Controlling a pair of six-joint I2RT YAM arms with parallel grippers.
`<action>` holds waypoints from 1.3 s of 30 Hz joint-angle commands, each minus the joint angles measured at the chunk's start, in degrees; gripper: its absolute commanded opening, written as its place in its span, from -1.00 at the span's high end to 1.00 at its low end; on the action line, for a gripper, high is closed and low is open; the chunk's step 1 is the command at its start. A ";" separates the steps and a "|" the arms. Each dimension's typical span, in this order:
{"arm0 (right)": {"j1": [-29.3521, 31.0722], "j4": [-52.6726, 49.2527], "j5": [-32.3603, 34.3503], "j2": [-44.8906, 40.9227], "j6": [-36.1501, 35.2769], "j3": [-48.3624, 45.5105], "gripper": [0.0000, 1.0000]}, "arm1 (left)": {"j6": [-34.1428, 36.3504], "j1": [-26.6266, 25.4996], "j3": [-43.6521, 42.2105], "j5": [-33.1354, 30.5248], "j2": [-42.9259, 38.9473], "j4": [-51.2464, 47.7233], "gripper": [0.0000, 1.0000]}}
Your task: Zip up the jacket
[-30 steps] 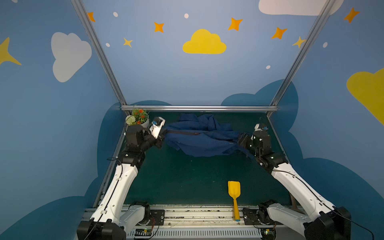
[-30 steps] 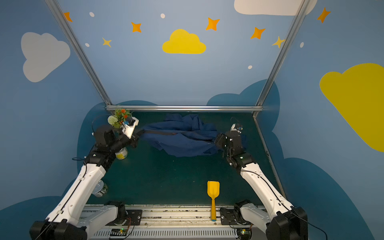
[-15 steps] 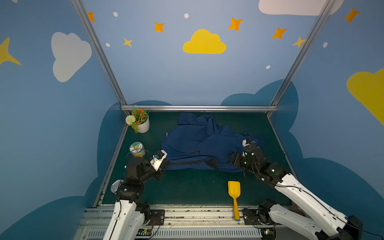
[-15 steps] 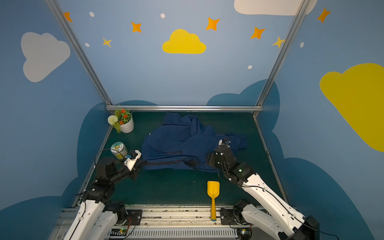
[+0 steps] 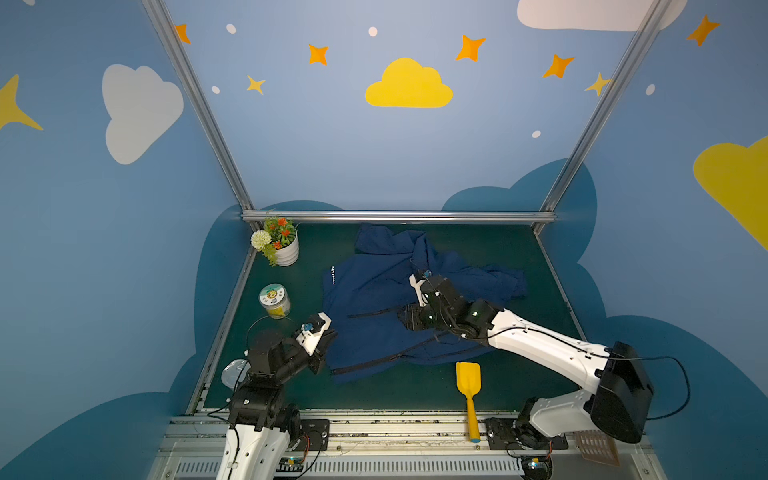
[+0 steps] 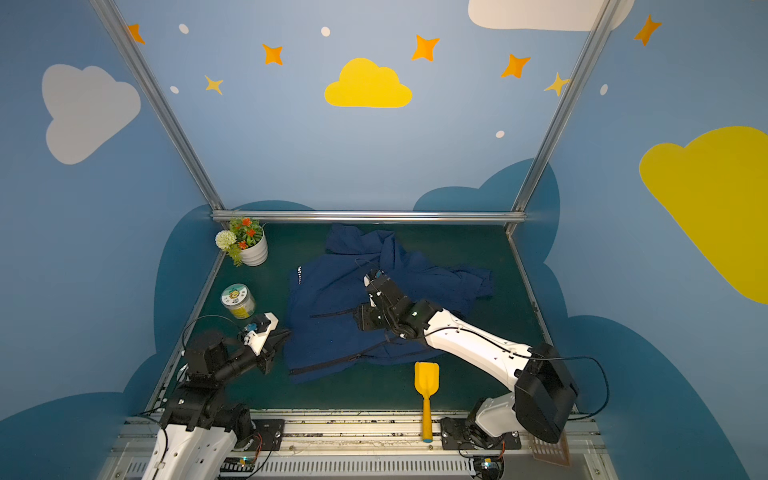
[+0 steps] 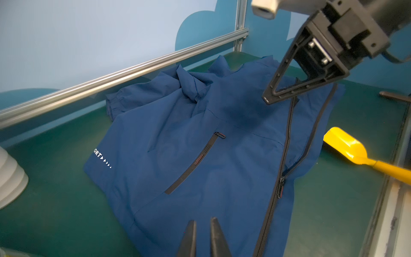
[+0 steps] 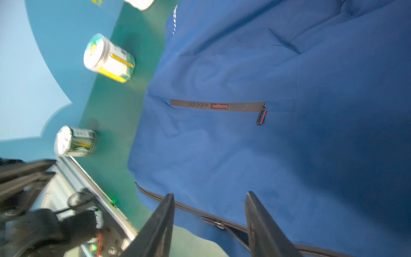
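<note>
Above the jacket (image 5: 374, 316), which is spread on the green mat (image 5: 395, 395), the right gripper (image 8: 210, 193) is held with its jaws spread wide and nothing between them. At the jacket's near left edge the left gripper (image 7: 202, 220) is seen with only a narrow gap between its jaws, gripping nothing. The mat is enclosed by blue walls painted with clouds and stars. Thin, creased navy fabric is shown, with its front zipper (image 7: 281, 187) joined only near the hem. A yellow plastic scoop (image 5: 468, 376) is laid just beside the jacket.

We see a navy-blue jacket (image 5: 374, 291) lying rumpled, front up, on the green desk (image 5: 374, 395), its dark front zipper (image 7: 280, 187) joined only near the hem, open above.
</note>
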 commanded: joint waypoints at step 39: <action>-2.94 29.72 -20.26 6.04 19.89 -21.09 -0.46 | -72.20 -14.20 -4.82 -29.22 7.12 -10.68 -0.68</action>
